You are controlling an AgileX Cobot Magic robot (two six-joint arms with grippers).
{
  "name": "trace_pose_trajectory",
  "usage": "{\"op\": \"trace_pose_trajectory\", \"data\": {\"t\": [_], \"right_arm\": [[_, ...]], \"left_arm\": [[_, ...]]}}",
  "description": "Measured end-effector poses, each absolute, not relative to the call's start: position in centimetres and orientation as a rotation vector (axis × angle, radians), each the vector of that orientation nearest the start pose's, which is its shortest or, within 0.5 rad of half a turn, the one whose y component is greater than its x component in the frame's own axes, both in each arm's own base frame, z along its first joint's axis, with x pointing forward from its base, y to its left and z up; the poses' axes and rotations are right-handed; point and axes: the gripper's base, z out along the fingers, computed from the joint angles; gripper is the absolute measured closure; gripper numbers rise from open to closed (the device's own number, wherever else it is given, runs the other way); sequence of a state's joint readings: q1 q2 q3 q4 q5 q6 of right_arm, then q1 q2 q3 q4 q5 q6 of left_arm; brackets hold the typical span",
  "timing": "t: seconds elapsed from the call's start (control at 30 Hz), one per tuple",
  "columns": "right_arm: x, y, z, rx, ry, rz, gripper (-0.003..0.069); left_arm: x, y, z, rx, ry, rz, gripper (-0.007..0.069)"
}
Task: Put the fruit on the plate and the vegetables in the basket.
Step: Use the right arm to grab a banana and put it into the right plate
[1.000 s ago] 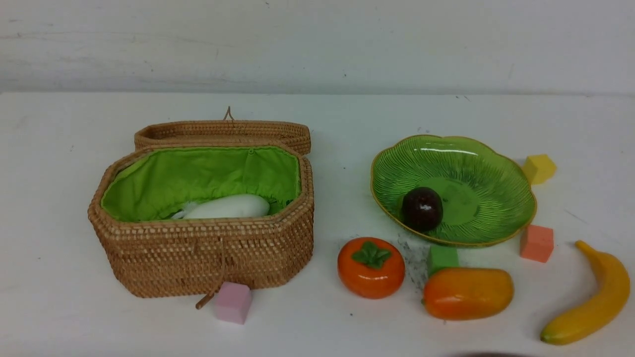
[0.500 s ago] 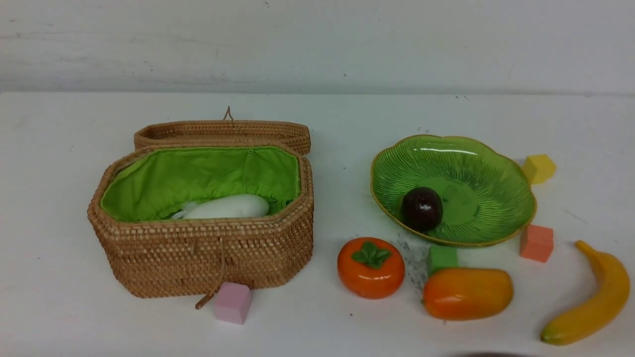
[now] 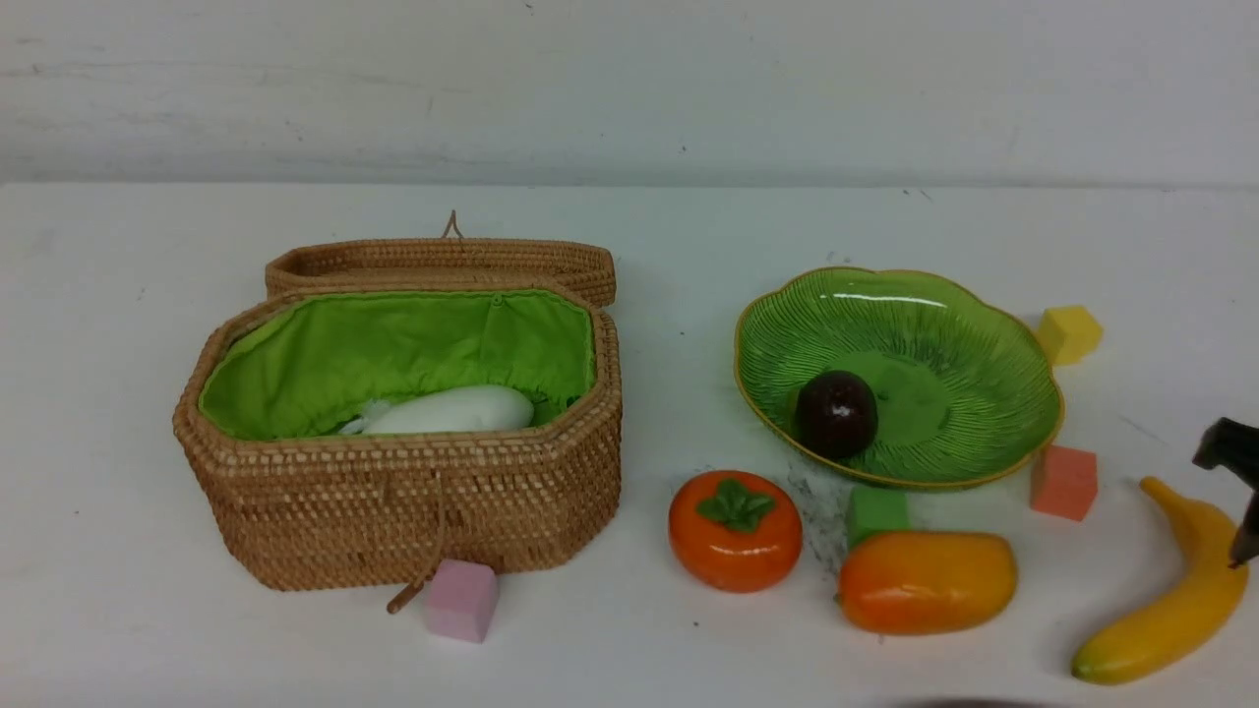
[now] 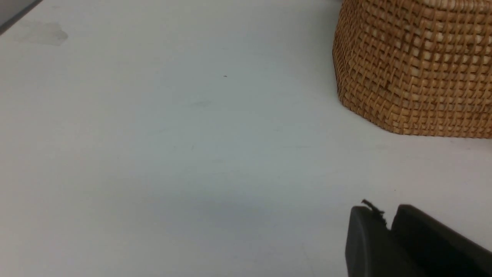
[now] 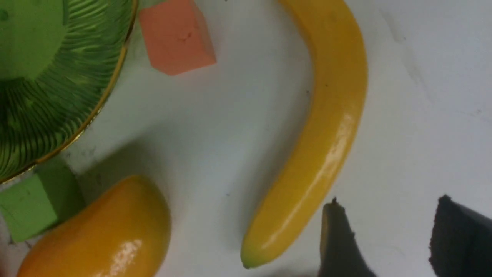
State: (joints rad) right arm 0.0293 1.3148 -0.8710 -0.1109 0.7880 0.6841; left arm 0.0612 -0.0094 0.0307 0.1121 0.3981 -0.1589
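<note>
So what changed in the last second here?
The right tool has come in from the right edge and now hangs near the banana, jaws open, holding nothing. Nothing was taken or let go. The rest stayed put: mangosteen on the plate, radish in the basket, persimmon, mango and cubes.

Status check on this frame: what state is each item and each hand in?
basket: lid open, white radish inside.
plate: holds only the mangosteen.
persimmon: on the table, leaf cap up.
mango: on the table.
banana: on the table, not gripped.
left hand: slightly open, empty.
right hand: open, empty, near the banana.
</note>
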Motion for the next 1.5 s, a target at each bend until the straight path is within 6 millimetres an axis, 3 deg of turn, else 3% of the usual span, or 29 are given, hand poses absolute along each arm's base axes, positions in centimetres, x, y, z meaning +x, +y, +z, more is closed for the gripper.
{"op": "trace_pose_trajectory", "data": {"t": [0.13,0.37,0.7,0.97,1.27,1.5], "right_arm": [[27.0,-0.2,23.7,0.806,2.666,0.068,0.0265],[28.7,-4.4,20.8,1.002,2.686,0.141,0.0262],[29.9,-4.6,19.7,0.965,2.653,0.220,0.0263],[31.1,-5.0,15.7,0.988,2.729,0.181,0.0308],[31.3,-5.0,16.4,0.959,2.698,0.186,0.0328],[30.1,-4.7,22.8,0.737,2.538,0.189,0.0328]], "left_arm": [[5.2,0.7,16.8,-0.140,1.896,0.045,0.0521],[5.2,0.7,16.8,-0.140,1.896,0.045,0.0512],[5.2,0.7,16.8,-0.140,1.896,0.045,0.0503],[5.2,0.7,16.8,-0.140,1.896,0.045,0.0499],[5.2,0.7,16.8,-0.140,1.896,0.045,0.0494],[5.2,0.7,16.8,-0.140,1.896,0.045,0.0487]]}}
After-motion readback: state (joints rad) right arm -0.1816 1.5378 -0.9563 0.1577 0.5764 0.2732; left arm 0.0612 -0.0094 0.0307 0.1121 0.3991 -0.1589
